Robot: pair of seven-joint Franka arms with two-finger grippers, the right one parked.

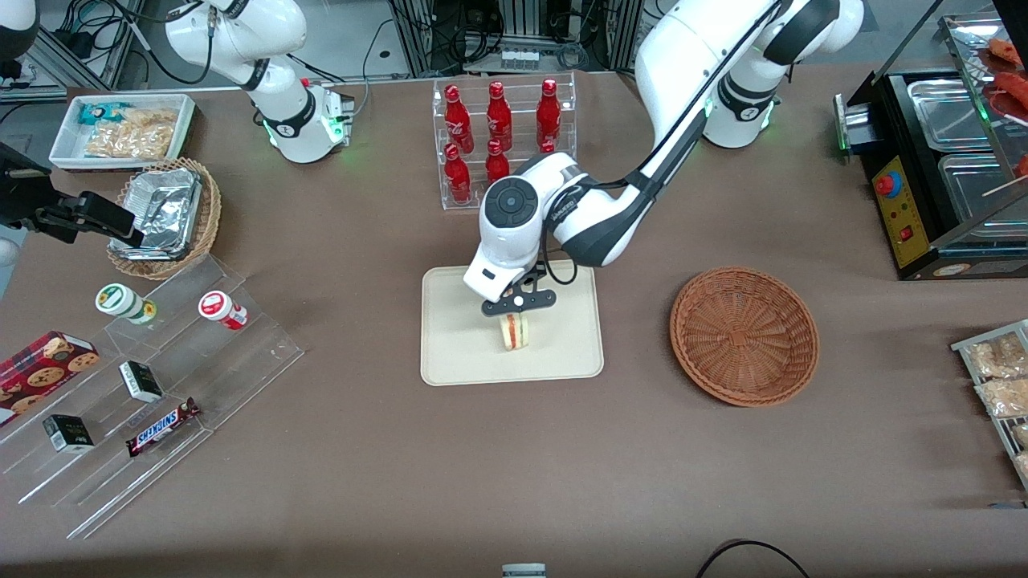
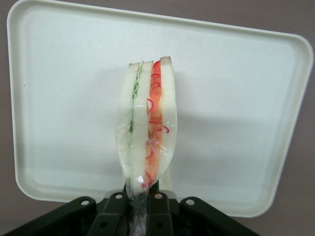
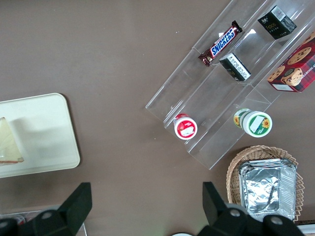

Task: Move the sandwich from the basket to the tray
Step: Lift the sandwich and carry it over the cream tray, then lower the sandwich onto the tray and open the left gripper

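1. Front view: the pincer [image 1: 518, 315] hangs over the tray [image 1: 462, 353] and is closed on the top of the sandwich [image 1: 515, 332]. The sandwich stands up on its edge near the middle of the tray, and its bottom looks to be on the tray or just above it.
2. Front view: the basket [image 1: 744, 335] lies on the brown worktop [image 1: 514, 466] beside the tray, toward the working arm's end, with a gap between them. Nothing is in the basket.
3. Front view: a clear rack of red bottles [image 1: 499, 132] stands farther from the camera than the tray. The bent arm reaches over the worktop in front of the rack.
4. Front view: toward the parked arm's end are clear steps [image 1: 161, 401] with a Snickers bar [image 1: 163, 427], small boxes and two little pots. A tan basket of foil trays [image 1: 165, 217] and a white bin of snacks [image 1: 124, 132] are there too, well apart from the tray.
5. Left wrist view: the pincer [image 2: 143, 199] grips the wrapped sandwich [image 2: 147, 132] by one end. White bread, green and red filling show through the clear wrap. The tray [image 2: 236, 98] lies under it.
6. Right wrist view: a corner of the tray [image 3: 47, 132] shows with part of the sandwich [image 3: 9, 145] on it. The steps [image 3: 231, 88], the Snickers bar [image 3: 221, 43] and the foil trays [image 3: 268, 189] are well apart from it.
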